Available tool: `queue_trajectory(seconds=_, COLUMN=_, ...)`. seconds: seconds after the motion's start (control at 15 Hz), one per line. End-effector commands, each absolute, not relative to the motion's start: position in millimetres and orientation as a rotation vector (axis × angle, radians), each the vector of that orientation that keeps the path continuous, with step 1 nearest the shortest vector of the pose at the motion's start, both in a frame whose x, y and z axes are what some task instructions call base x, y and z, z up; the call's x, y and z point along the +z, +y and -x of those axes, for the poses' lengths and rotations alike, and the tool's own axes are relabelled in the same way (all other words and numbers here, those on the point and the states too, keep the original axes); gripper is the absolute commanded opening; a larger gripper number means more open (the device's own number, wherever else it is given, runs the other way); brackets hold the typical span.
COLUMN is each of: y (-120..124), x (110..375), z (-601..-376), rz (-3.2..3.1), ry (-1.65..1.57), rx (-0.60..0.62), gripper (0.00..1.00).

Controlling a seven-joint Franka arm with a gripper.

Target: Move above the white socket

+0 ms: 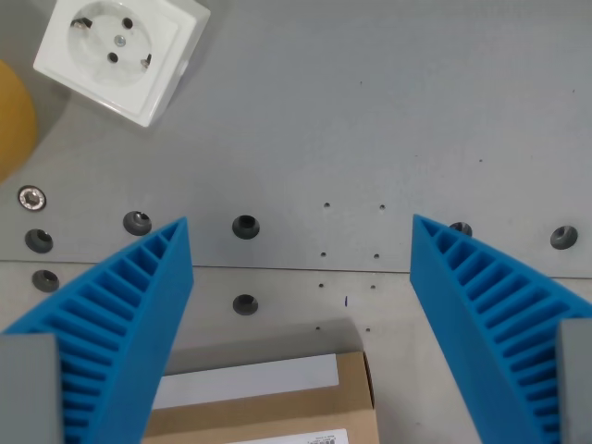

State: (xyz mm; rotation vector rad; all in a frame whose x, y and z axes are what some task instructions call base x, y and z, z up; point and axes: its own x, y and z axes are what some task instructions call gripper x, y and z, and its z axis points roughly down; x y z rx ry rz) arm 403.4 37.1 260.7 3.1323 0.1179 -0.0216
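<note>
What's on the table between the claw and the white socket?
In the wrist view, nothing loose: only bare grey table with a few bolt holes separates the open claw from the white socket.

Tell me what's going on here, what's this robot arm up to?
A Franka arm's wrist camera looks down on a grey table. Its blue pincer is open and holding nothing. The white socket sits at the wrist view's upper left, well off from between the fingers, so the arm is not above it yet. A cardboard box lies at the bottom edge, and something yellow shows at far left.
</note>
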Motion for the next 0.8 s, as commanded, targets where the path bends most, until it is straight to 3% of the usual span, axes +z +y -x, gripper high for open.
queue_trajectory(seconds=0.07, y=37.1, x=263.1, z=-403.7, rz=-3.132, ry=0.118, rx=-0.012, gripper=1.0)
queue_trajectory(seconds=0.8, y=41.1, x=259.2, z=-405.6, rz=-3.124, ry=0.278, rx=0.002, gripper=1.0)
